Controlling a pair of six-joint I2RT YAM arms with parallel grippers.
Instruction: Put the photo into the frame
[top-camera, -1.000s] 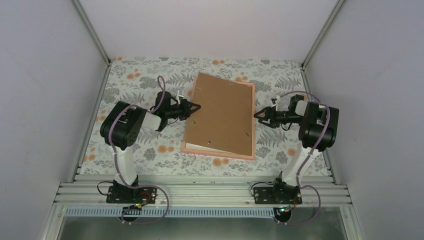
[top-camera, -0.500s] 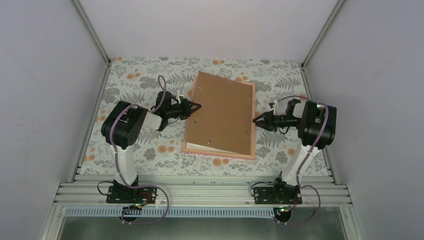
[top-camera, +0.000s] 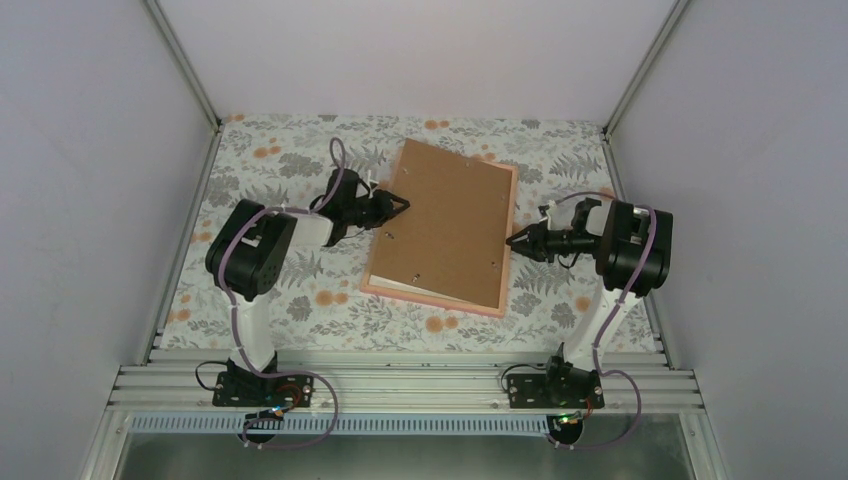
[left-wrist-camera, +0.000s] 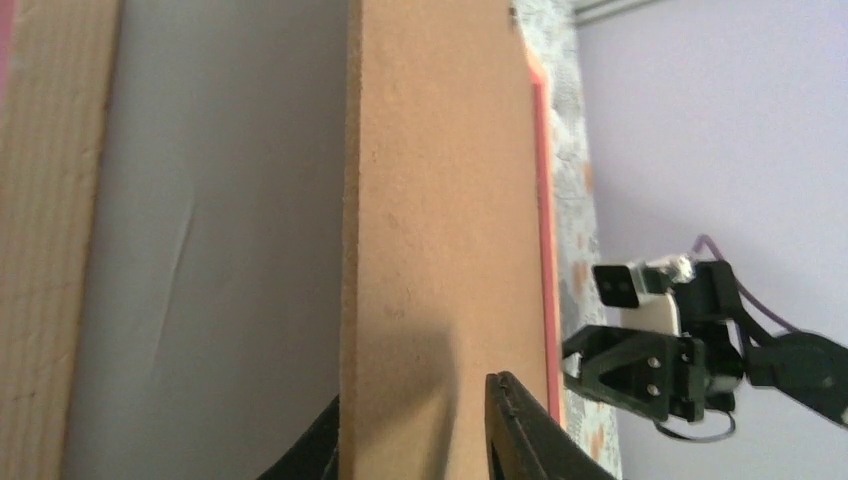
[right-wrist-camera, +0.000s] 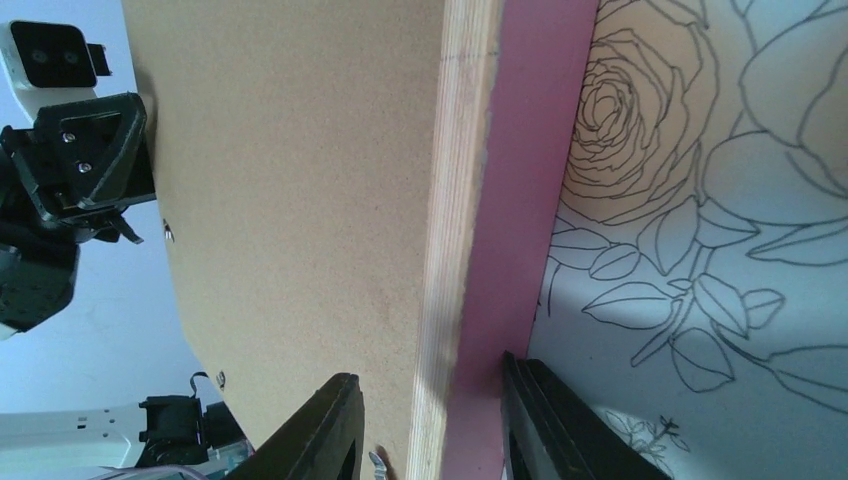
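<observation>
The pink frame lies flat mid-table with the brown board on it. A white strip of the photo shows under the board's near edge. Only its shaded white back shows in the left wrist view, under the board's raised left edge. My left gripper straddles that edge, open; its lower finger is beneath the board. My right gripper is open around the frame's right rim and the board's edge.
A floral tablecloth covers the table. Grey walls and aluminium posts close in the left, back and right sides. A metal rail runs along the near edge by the arm bases.
My left gripper has moved farther back and right at the board's left edge. The board and frame have swung slightly to the right. My right gripper closed in on the frame's right rim, then stayed.
</observation>
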